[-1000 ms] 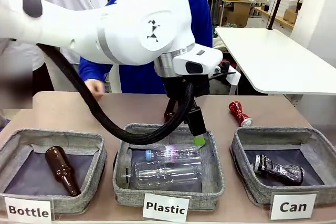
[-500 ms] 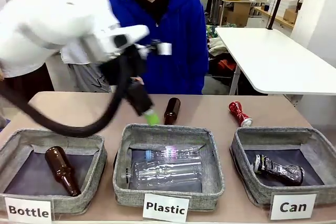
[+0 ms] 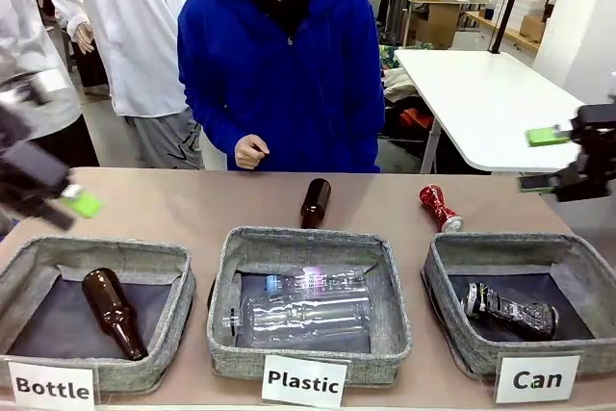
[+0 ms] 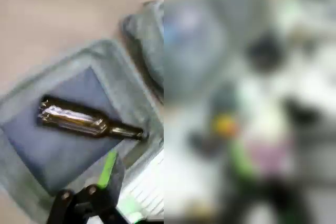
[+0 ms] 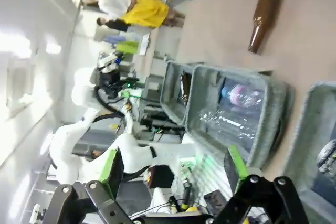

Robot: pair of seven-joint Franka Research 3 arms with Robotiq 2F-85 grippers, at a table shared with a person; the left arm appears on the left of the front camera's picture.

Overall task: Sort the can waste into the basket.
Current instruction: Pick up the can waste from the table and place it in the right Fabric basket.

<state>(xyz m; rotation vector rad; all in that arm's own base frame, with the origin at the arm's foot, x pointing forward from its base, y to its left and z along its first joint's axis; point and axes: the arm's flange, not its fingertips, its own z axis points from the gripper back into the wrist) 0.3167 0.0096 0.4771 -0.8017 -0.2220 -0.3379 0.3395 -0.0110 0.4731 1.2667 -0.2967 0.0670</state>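
A shiny red can [image 3: 440, 207] lies on the table just beyond the "Can" basket [image 3: 481, 249]. Inside that basket lies a crumpled black can [image 3: 510, 312], which also shows at the right wrist view's edge as the black can [image 5: 329, 156]. My right gripper [image 3: 541, 159] hangs open in the air at the far right, above and behind the basket, and the gap between its fingers [image 5: 113, 169] holds nothing. Out at the far left, my left gripper [image 3: 69, 197] is open over the "Bottle" basket's far rim, its green finger [image 4: 108, 169] blurred like the rest.
A brown bottle [image 3: 315, 202] lies on the table behind the "Plastic" basket [image 3: 223, 281], which holds clear bottles. Another brown bottle [image 3: 114, 312] lies in the "Bottle" basket [image 3: 24, 257]. A person in a blue hoodie stands at the far edge, one hand [image 3: 250, 152] near the table.
My left arm has swung from over the "Plastic" basket to the far left. My right gripper has come into view at the right edge. The cans have not moved.
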